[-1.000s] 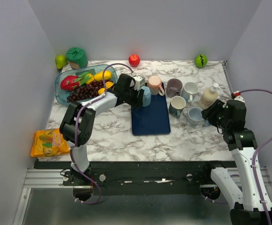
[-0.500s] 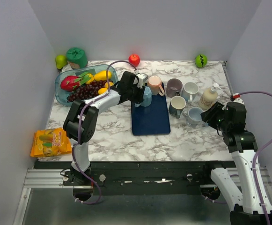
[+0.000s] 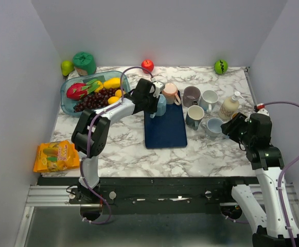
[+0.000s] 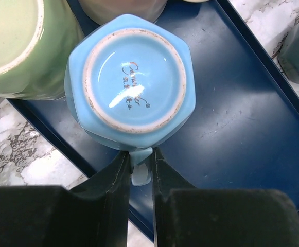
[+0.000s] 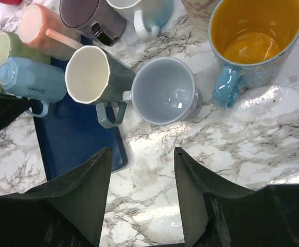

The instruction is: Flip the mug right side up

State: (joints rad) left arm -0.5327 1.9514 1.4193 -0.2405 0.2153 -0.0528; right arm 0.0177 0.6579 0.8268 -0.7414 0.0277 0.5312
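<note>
The light blue mug [image 4: 134, 72] stands upside down, base up, at the far left corner of the navy tray [image 4: 231, 118]. Its handle [image 4: 140, 165] points toward my left gripper [image 4: 140, 154], whose two fingers press on it from both sides. From above, the left gripper [image 3: 153, 102] sits just left of that mug [image 3: 161, 106] over the tray [image 3: 165, 131]. The right wrist view also catches the mug [image 5: 30, 80] at its left edge. My right gripper [image 5: 141, 154] hangs open over bare marble, near the pale blue mug [image 5: 164, 90], holding nothing; from above it [image 3: 231, 126] is at the table's right.
A green mug [image 4: 15, 46] crowds the blue one. An upside-down pink [image 3: 170, 92] mug and upright purple-grey [image 3: 191, 95], white [image 3: 209, 99] and dark teal [image 3: 194, 116] mugs stand close by, with a jar [image 3: 229, 107]. A fruit bowl [image 3: 87, 92] sits back left, a snack bag [image 3: 54, 156] front left.
My left gripper has closed its fingers onto the blue mug's handle. The right arm has shifted slightly, its jaws unchanged.
</note>
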